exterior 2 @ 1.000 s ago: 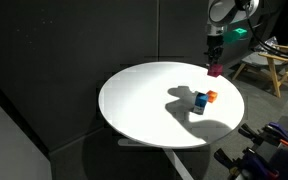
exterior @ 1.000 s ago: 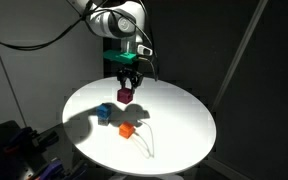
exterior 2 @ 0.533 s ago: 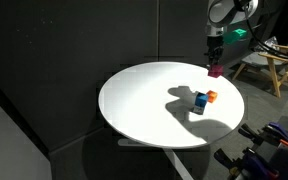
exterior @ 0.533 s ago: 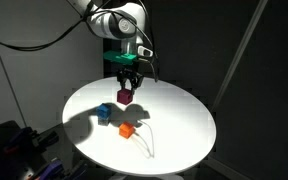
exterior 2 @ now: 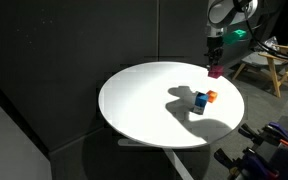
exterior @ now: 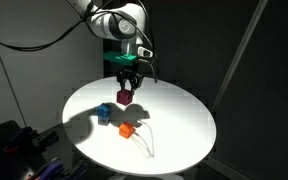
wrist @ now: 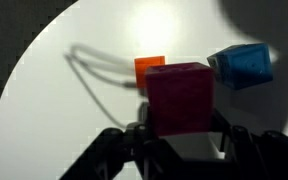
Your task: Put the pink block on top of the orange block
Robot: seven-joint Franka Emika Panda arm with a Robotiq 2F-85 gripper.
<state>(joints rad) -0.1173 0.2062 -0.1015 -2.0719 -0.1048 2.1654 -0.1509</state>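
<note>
The gripper [exterior: 125,91] hangs straight down from the arm over the far part of the round white table [exterior: 184,112], and its two dark fingers [wrist: 134,140] are closed in on the pink block [exterior: 125,97], one on each side. In the wrist view the pink block [wrist: 179,97] fills the middle of the picture and looks much bigger than the other two cubes, so it seems to be held up off the tabletop rather than resting on it.

Beyond it on the table sits the orange block [exterior: 126,129], nearer the middle, with nothing on top of it. A blue block [exterior: 105,111] stands close by. In an exterior view the orange block [exterior 2: 211,97] and the blue one [exterior 2: 200,101] look as if they touch, though I cannot tell for certain. The arm throws a dark shadow across the white top around these two cubes. The room behind is black.
</note>
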